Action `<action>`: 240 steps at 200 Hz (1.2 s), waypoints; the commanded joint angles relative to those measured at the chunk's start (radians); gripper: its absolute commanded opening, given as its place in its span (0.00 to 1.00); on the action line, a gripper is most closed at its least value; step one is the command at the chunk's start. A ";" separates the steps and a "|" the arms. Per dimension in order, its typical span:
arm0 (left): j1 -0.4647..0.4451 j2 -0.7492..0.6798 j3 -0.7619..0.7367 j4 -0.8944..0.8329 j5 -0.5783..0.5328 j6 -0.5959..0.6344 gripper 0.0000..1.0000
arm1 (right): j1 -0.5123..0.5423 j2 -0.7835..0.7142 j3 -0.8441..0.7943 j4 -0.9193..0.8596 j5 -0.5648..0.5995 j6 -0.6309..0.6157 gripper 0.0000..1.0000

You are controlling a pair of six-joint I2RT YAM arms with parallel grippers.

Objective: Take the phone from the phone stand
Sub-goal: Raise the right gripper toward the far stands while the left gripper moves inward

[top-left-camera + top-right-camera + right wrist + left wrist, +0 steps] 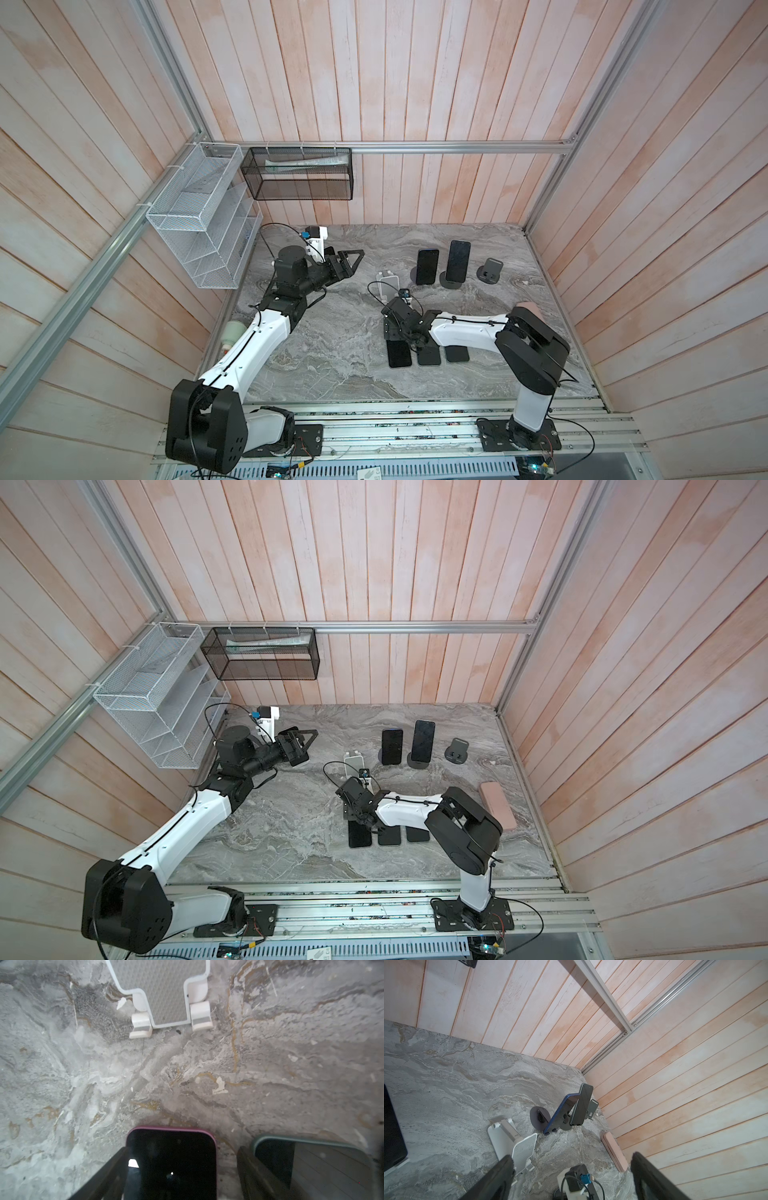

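Marble tabletop (332, 365), right gripper (181, 1149) spread astride pink-edged phone (172, 1159), phone's near end cut off, left gripper (572, 1156) spread wide

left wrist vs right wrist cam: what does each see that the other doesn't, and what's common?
Left wrist only: a blue-edged phone and a dark phone, both propped on dark stands, a small empty stand, and a pink case by the wall.
Right wrist only: a pink-rimmed phone lying flat between the open fingers of the right gripper, and a teal-rimmed phone flat beside it.
Both: the empty white stand and the marble tabletop.
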 commanded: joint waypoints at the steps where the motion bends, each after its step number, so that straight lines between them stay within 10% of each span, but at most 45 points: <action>1: -0.007 0.022 0.000 -0.047 -0.065 0.019 0.92 | -0.009 -0.083 0.080 -0.086 0.085 -0.107 0.89; 46: -0.061 0.080 0.098 -0.322 -0.464 0.084 0.96 | -0.125 -0.263 0.133 -0.118 0.167 -0.355 0.95; 88: -0.280 0.181 0.180 -0.408 -0.775 0.092 1.00 | -0.366 -0.464 -0.017 0.096 0.009 -0.447 0.97; 148: -0.478 0.464 0.382 -0.484 -0.901 0.001 1.00 | -0.468 -0.570 -0.246 0.301 -0.113 -0.424 0.97; 240: -0.513 0.727 0.545 -0.538 -0.973 -0.103 1.00 | -0.509 -0.680 -0.369 0.371 -0.117 -0.355 0.98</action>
